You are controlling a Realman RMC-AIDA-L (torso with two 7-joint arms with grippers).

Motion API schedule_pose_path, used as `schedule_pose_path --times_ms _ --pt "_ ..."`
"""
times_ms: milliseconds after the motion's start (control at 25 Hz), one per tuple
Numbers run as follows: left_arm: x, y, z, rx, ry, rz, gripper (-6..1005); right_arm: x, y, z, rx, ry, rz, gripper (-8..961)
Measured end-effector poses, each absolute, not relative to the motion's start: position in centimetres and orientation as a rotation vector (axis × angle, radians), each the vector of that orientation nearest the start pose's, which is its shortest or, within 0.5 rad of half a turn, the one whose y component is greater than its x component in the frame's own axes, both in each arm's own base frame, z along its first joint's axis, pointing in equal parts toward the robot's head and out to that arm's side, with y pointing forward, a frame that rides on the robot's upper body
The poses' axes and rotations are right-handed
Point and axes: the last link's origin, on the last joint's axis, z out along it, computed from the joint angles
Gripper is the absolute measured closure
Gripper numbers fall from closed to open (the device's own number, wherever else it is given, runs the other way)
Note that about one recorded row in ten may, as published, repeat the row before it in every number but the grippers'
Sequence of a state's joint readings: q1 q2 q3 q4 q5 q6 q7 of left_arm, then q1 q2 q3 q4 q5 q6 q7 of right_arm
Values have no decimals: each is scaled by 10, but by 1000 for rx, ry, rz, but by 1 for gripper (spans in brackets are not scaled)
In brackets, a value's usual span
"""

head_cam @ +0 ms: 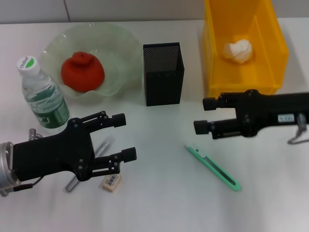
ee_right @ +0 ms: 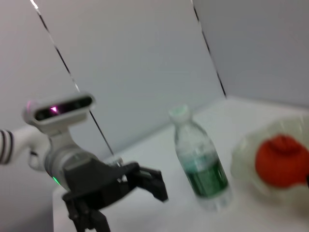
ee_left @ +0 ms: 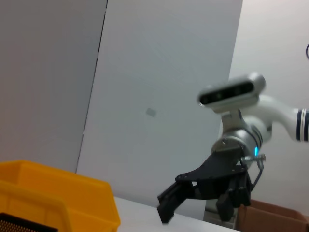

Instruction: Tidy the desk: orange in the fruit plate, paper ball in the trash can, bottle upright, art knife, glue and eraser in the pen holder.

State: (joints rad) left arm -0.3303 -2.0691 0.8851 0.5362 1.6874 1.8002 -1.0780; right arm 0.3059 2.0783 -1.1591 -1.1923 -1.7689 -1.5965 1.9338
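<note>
White desk [head_cam: 159, 193], green-labelled bottle [head_cam: 43, 96]

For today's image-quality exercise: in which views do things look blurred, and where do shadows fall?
Head view: evenly lit and sharp; the pen holder and left gripper cast only faint shadows on the desk. Left wrist view: the right gripper is fairly clear, the yellow trash can softer. Right wrist view: blurred overall, bottle and orange smeared.

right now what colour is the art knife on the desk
Green, a light mint shade. The art knife shows best in the head view, lying on the table.
</note>
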Motion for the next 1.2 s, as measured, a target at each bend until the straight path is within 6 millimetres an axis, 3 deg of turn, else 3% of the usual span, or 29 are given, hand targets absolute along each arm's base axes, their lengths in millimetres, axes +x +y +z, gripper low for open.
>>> schedule_pose_path --times_ms 160,320,360,400,560,880,1200 --pt "-273 250 -11 -2730 -423 -1099 206 181 316 24 -2876 984 318 129" --pt "-274 250 -12 -2728 -425 -1093 207 154 330 30 -2833 1026 -55 129" --pt "-274 251 -12 -2726 -427 -1089 207 139 332 26 -2810 1033 -245 129" --pt "-275 252 -12 -2723 -431 -1078 207 139 332 26 -2810 1033 -245 129" --pt "-275 252 -12 -2722 -432 -1074 207 120 340 9 -2711 1065 -531 129" --pt "-275 254 -13 -2720 -432 -1068 207 121 345 -21 -2676 1093 -767 128" --pt "-276 256 -14 -2716 -435 -1057 207 133 350 -45 -2648 1075 -801 128"
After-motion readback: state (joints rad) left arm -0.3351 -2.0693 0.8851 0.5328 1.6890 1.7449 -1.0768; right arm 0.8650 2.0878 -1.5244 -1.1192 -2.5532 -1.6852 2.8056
